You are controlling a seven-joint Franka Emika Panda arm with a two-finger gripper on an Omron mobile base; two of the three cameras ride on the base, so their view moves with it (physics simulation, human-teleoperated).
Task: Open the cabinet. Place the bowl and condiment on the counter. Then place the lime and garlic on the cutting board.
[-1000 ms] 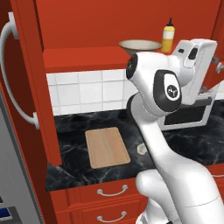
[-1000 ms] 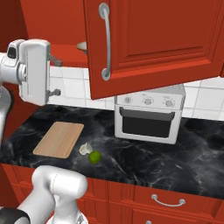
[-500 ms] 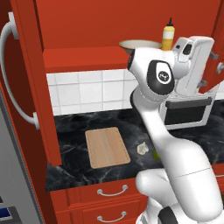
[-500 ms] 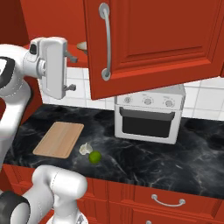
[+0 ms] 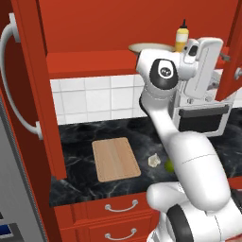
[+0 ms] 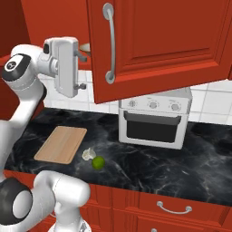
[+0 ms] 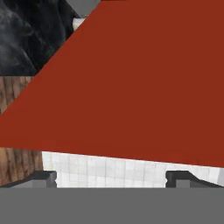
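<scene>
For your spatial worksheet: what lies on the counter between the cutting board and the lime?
The garlic lies between the cutting board and lime, seen in the right base view.

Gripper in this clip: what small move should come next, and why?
Probably ease the open, empty gripper in behind the half-open right door, to push it wider open. The right door stands only half open, the bowl and condiment sit on the shelf, and the hand hangs level with them.

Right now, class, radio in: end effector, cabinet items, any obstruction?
End effector open, empty, raised at shelf height. Bowl and condiment on cabinet shelf. Lime, garlic on counter beside cutting board. Open door hangs close by.
</scene>
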